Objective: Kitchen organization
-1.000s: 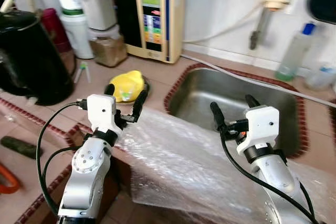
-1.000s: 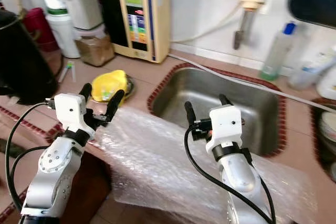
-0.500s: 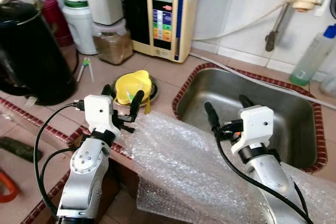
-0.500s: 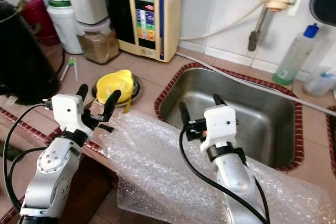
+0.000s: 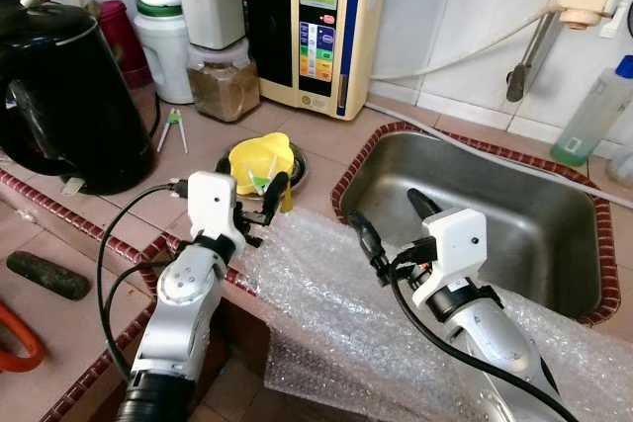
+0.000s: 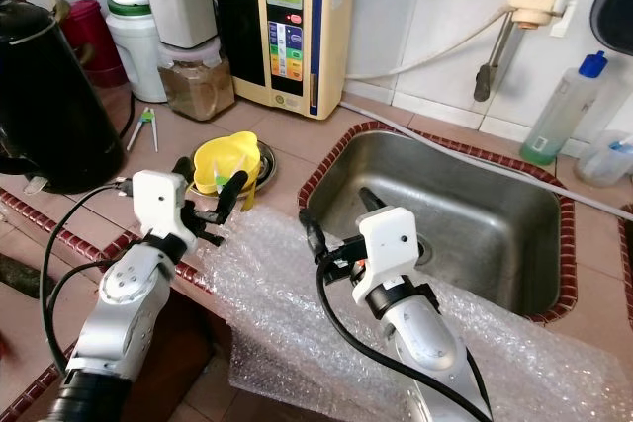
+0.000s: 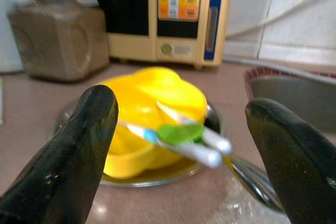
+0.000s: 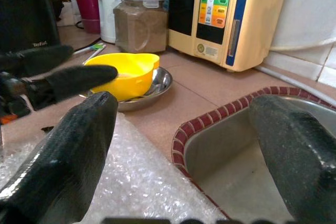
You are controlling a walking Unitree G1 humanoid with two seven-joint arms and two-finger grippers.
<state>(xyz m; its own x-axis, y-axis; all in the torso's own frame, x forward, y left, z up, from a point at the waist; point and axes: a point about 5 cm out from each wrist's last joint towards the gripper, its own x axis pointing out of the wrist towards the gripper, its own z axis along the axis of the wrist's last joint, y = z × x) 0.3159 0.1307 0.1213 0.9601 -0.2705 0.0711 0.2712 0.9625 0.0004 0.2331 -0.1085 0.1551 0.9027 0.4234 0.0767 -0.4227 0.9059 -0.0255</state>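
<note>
A yellow bowl (image 5: 257, 155) sits in a shallow steel dish (image 7: 157, 174) on the tiled counter, left of the sink (image 5: 475, 195). A white, green and blue pair of training chopsticks lies across the bowl. My left gripper (image 5: 255, 181) is open and empty, right in front of the bowl and aimed at it, with the bowl just beyond its fingertips (image 7: 79, 150). My right gripper (image 5: 386, 210) is open and empty, above the bubble wrap (image 5: 336, 294) at the sink's near left corner.
The bubble wrap drapes over the counter's front edge. A black kettle (image 5: 59, 96) stands at the left. A jar of brown powder (image 5: 223, 86) and a cream water unit (image 5: 321, 27) stand against the back wall. A clear bottle (image 5: 593, 106) is behind the sink.
The camera has shifted, so the whole scene sits further to the right. My left gripper has closed in on the yellow bowl. My right gripper has moved left to the sink's near left corner.
</note>
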